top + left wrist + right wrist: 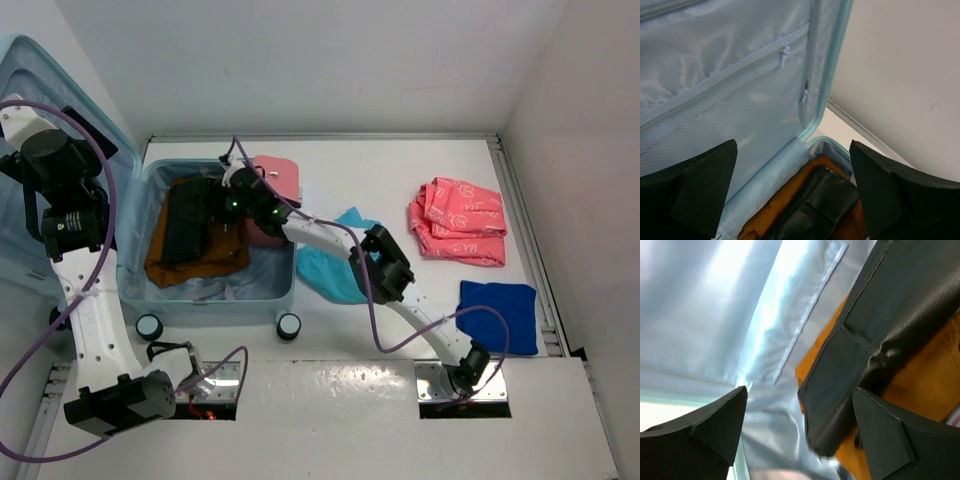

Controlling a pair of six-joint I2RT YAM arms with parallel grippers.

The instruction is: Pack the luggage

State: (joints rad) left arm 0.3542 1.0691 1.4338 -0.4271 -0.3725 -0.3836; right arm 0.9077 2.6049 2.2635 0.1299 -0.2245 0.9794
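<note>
The luggage (215,300) is a stiff, bulky shell, probably best pushed by its lid rim. Right gripper (800,392) and left gripper (792,145) both gape wide, holding nothing

Bright, even overhead light, soft shadows; glare on the near worktop (330,400); right wrist view blurred, luggage lining (700,300) overexposed.

Robot lab test cell

White table (400,160) boxed in by plain white walls (300,60); two robot arms, left arm (90,300) and right arm (330,235), bolted at its near edge; purple cable (370,300) trailing loose.
</note>
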